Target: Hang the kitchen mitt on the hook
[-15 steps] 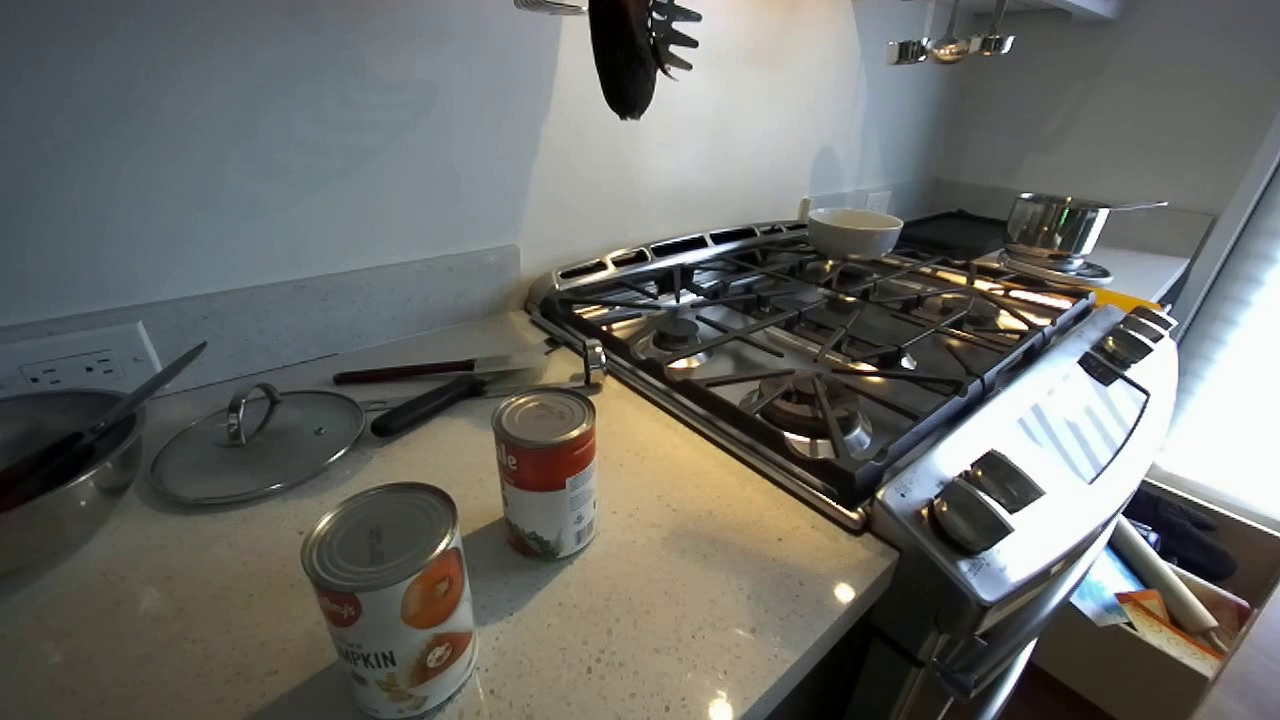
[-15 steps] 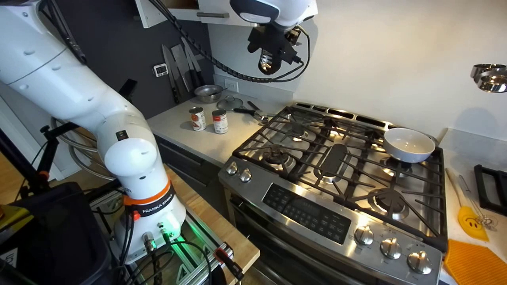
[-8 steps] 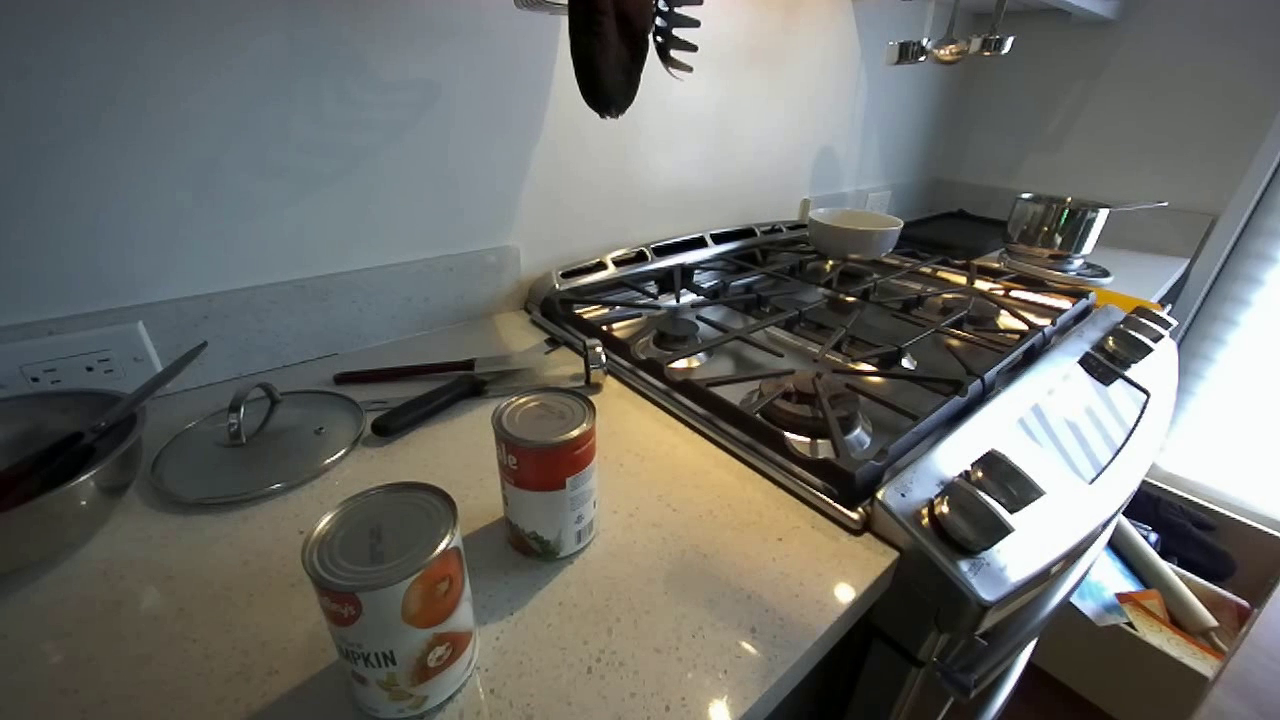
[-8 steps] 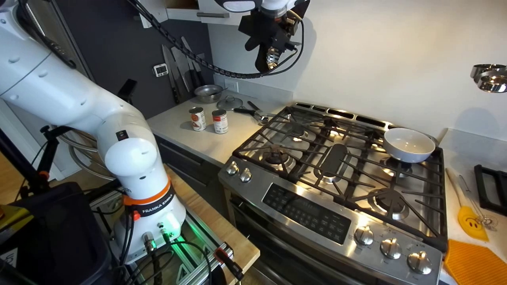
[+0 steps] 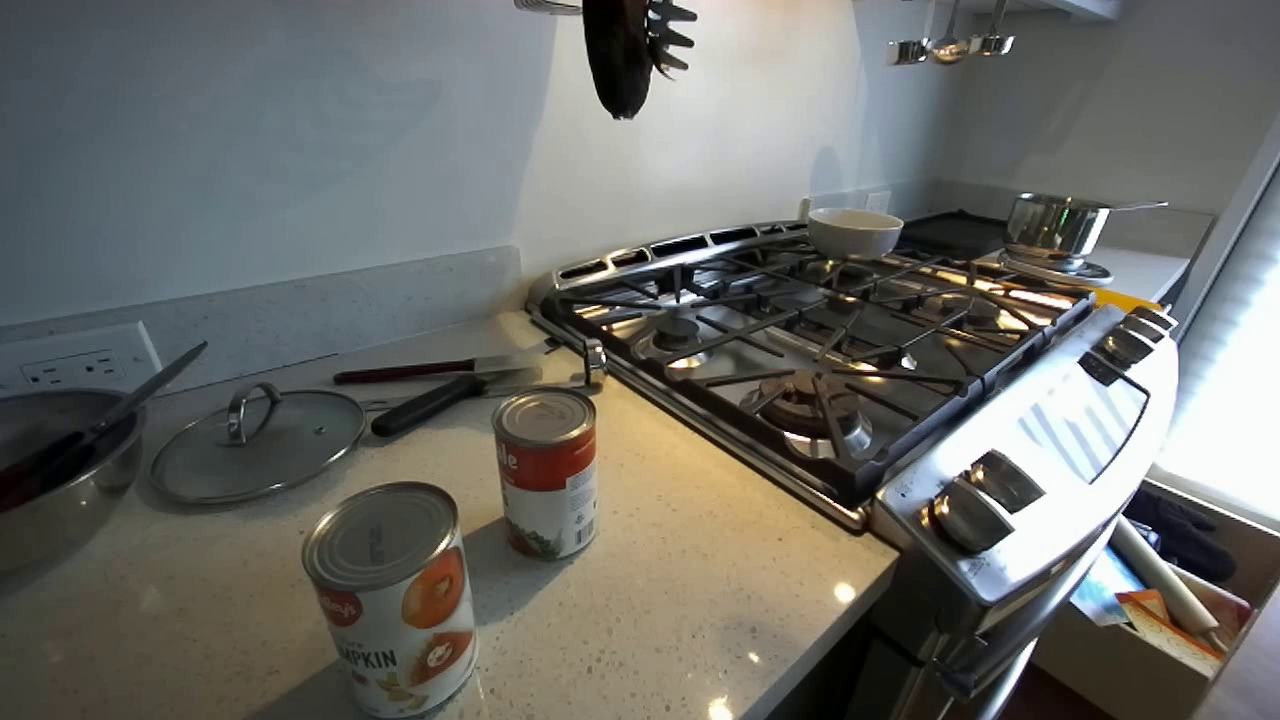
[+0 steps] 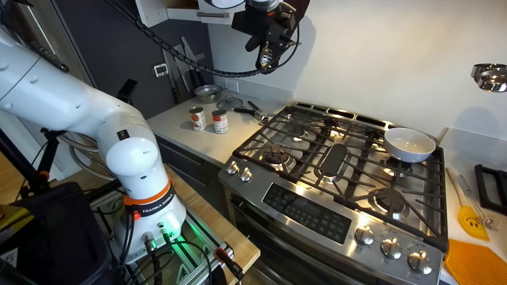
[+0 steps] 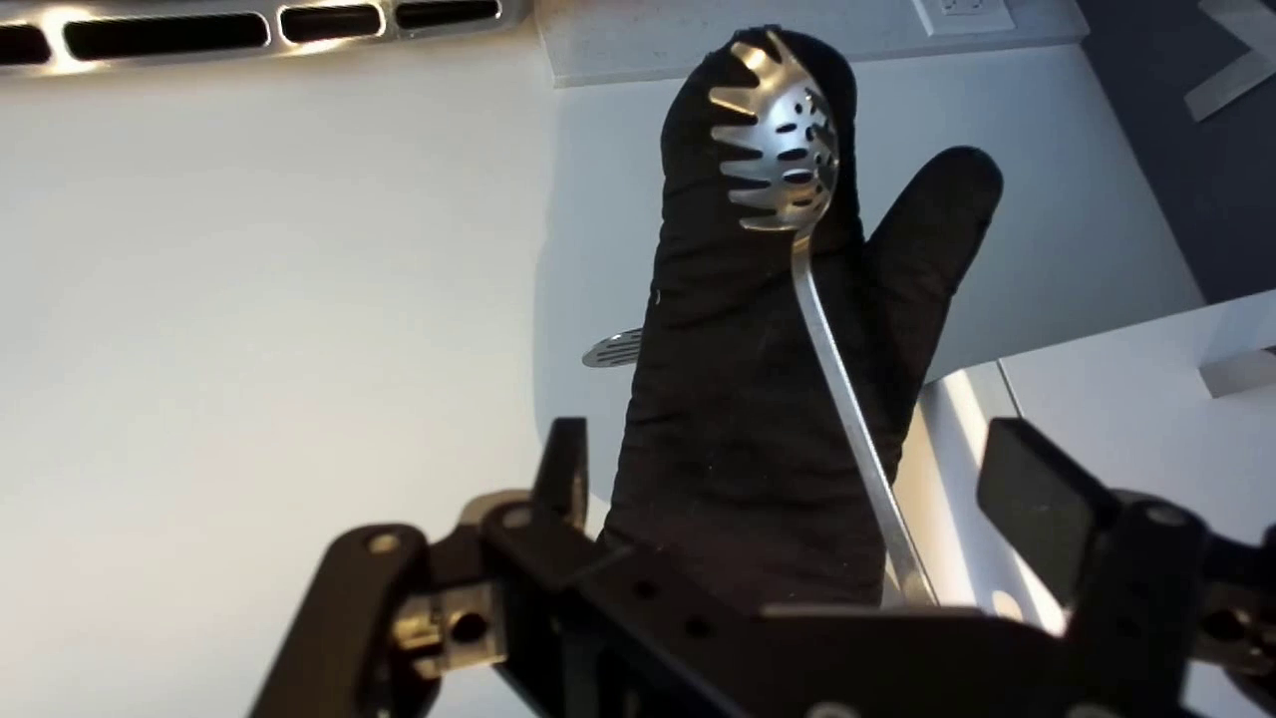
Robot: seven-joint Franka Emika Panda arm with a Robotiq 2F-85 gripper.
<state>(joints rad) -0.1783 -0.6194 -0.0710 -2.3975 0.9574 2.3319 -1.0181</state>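
Observation:
The dark brown to black kitchen mitt (image 7: pixel 738 399) hangs rounded end down in front of the wall in the wrist view, its thumb to the right. Its lower part also shows in an exterior view (image 5: pixel 617 60) at the top edge, and below the gripper in an exterior view (image 6: pixel 274 66). A metal pronged spoon (image 7: pixel 783 150) hangs in front of the mitt. My gripper (image 7: pixel 793 479) is open; its fingers stand apart on either side of the mitt and the spoon handle. The mitt's top end is hidden behind the gripper. The hook is hidden or out of view.
A slotted utensil (image 7: pixel 613 349) hangs behind the mitt. The stove (image 6: pixel 332 166) with a white bowl (image 6: pixel 408 144) stands below. Two cans (image 5: pixel 395 600), a glass lid (image 5: pixel 265 445) and a pan (image 5: pixel 60 480) are on the counter. A cabinet (image 6: pixel 225 16) is near the gripper.
The arm and gripper have moved left and up in an exterior view. The mitt swung left, then back right beside the pronged spoon, and still hangs.

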